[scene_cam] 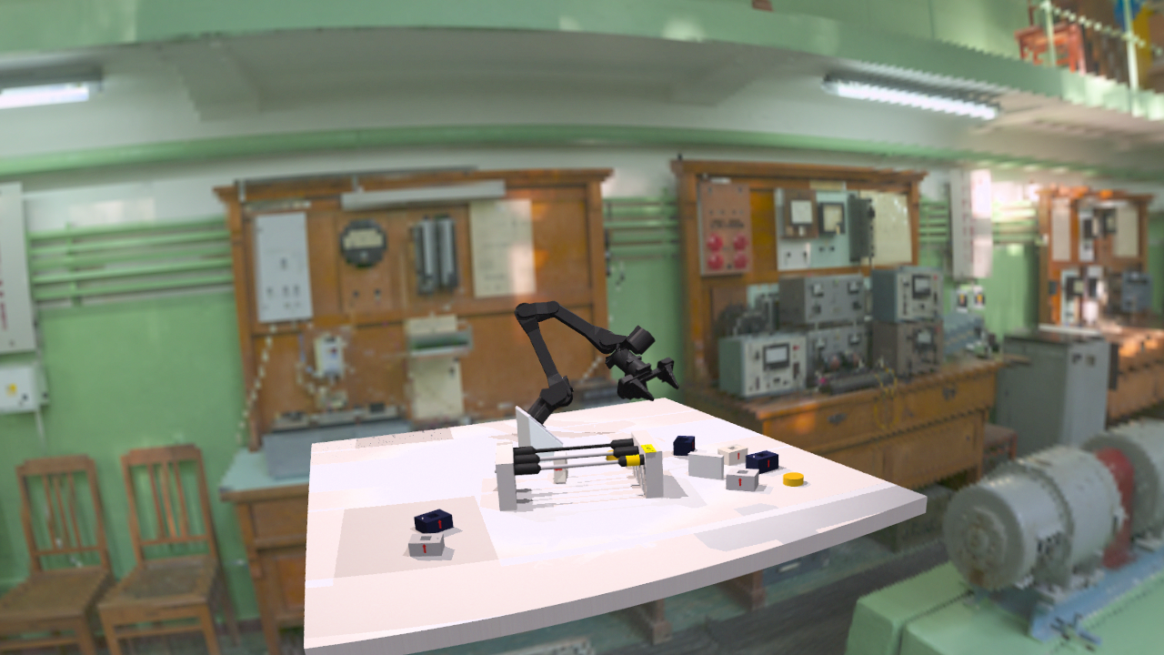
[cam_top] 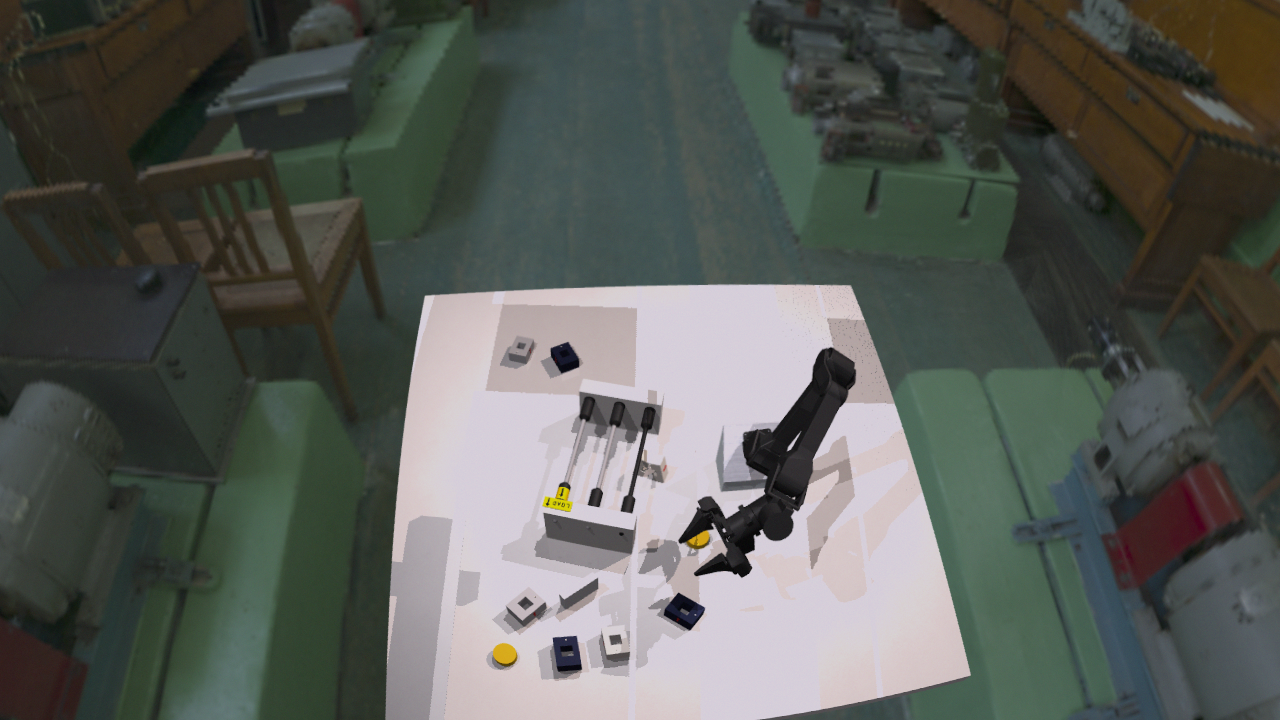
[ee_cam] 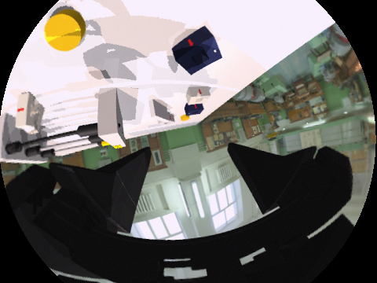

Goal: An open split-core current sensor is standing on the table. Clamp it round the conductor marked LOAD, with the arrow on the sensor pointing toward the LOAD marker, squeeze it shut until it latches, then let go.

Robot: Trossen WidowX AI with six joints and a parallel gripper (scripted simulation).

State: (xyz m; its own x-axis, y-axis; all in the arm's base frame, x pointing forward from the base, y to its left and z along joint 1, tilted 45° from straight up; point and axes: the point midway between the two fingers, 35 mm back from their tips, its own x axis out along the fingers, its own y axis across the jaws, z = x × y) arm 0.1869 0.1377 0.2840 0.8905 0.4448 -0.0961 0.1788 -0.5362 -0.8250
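The open sensor [cam_top: 657, 467] [scene_cam: 559, 469] [ee_cam: 24, 114] is a small whitish piece with a red mark, standing beside the conductor rack on the arm's side. The rack [cam_top: 590, 531] [scene_cam: 652, 478] [ee_cam: 109, 114] carries three parallel conductors between two end blocks. The LOAD conductor [cam_top: 574, 452] is the light one farthest from the arm, with a yellow LOAD marker [cam_top: 557, 505] [scene_cam: 648, 448] [ee_cam: 111, 145] at one end. My gripper [cam_top: 691, 557] [scene_cam: 664, 392] [ee_cam: 191, 148] is wide open and empty, high above the table and away from the sensor. The arrow's direction is unclear.
A yellow disc [cam_top: 698, 540] [ee_cam: 64, 31] lies below my gripper. A navy block [cam_top: 684, 620] [scene_cam: 683, 445] [ee_cam: 196, 51] is nearby. More white and navy blocks, another disc [cam_top: 504, 654] [scene_cam: 793, 478] and a grey plate [cam_top: 580, 593] [scene_cam: 706, 466] lie beyond the rack's marked end. Two blocks lie past its other end.
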